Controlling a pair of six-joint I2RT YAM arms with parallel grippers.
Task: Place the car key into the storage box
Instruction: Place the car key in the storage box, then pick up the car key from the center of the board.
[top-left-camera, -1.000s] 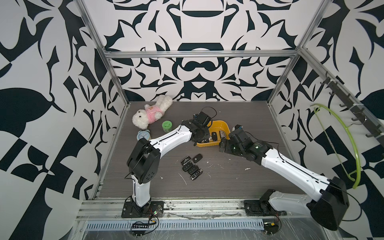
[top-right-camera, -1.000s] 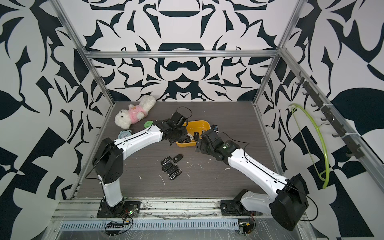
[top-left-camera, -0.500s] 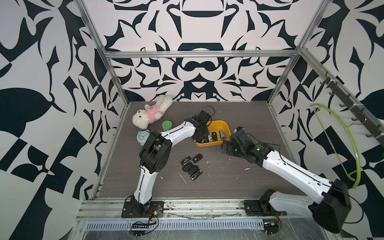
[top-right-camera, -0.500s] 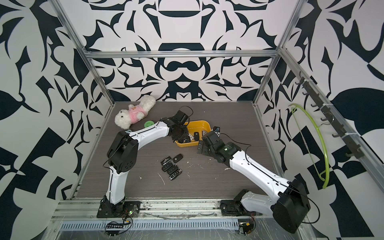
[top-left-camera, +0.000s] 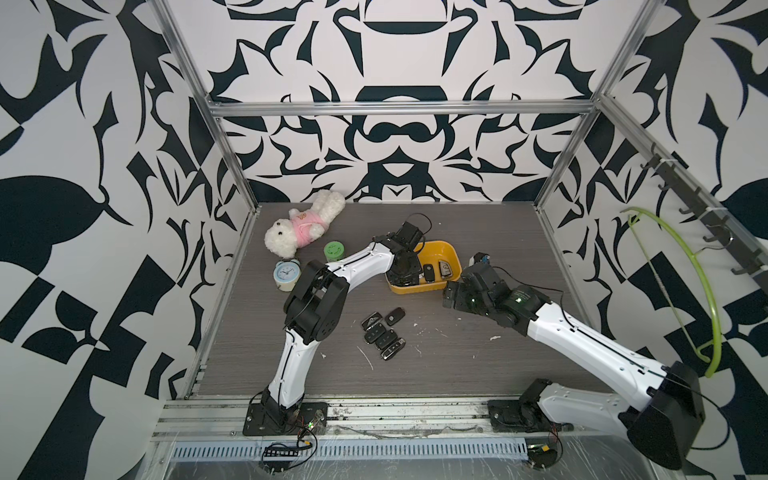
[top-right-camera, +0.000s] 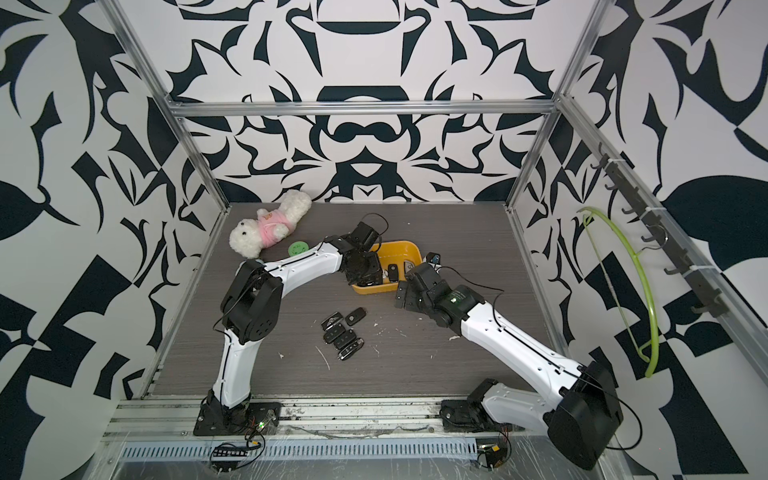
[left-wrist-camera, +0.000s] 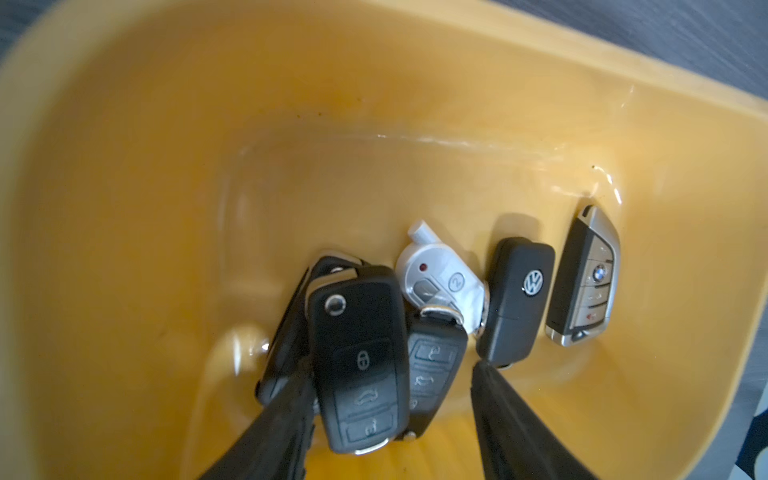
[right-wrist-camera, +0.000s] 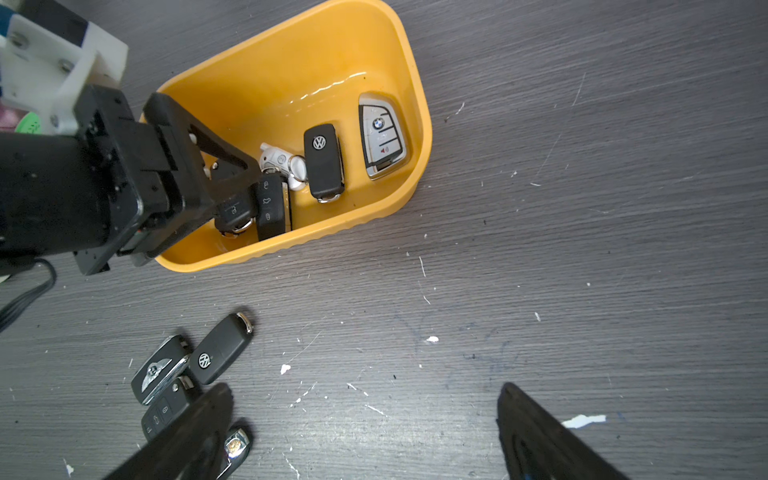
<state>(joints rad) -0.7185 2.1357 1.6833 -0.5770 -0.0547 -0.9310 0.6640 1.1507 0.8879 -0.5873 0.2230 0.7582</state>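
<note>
The yellow storage box (top-left-camera: 451, 253) (top-right-camera: 401, 246) sits mid-table. My left gripper (left-wrist-camera: 392, 370) (top-left-camera: 403, 272) reaches down into it, and its fingers stand apart. A black three-button car key (left-wrist-camera: 361, 357) (right-wrist-camera: 235, 212) lies between them on the box floor, against one finger (left-wrist-camera: 286, 411) and well apart from the other. Around it in the box lie another black key (left-wrist-camera: 436, 365), a white fob (left-wrist-camera: 436, 278), a VW key (left-wrist-camera: 519, 299) and a silver BMW key (left-wrist-camera: 586, 282). My right gripper (right-wrist-camera: 365, 390) (top-left-camera: 451, 295) hangs open and empty over bare table beside the box.
Several loose black keys (top-left-camera: 382, 332) (right-wrist-camera: 183, 374) lie in a cluster in front of the box, next to one right fingertip. A white plush toy (top-left-camera: 303, 226), a green jar (top-left-camera: 334, 250) and a blue alarm clock (top-left-camera: 286, 274) stand at the back left. A green hanger (top-left-camera: 702, 291) hangs on the right wall.
The left jaws were shut on the key and have spread apart, leaving the key in the box. The left elbow swung to the right. The right arm shifted only slightly.
</note>
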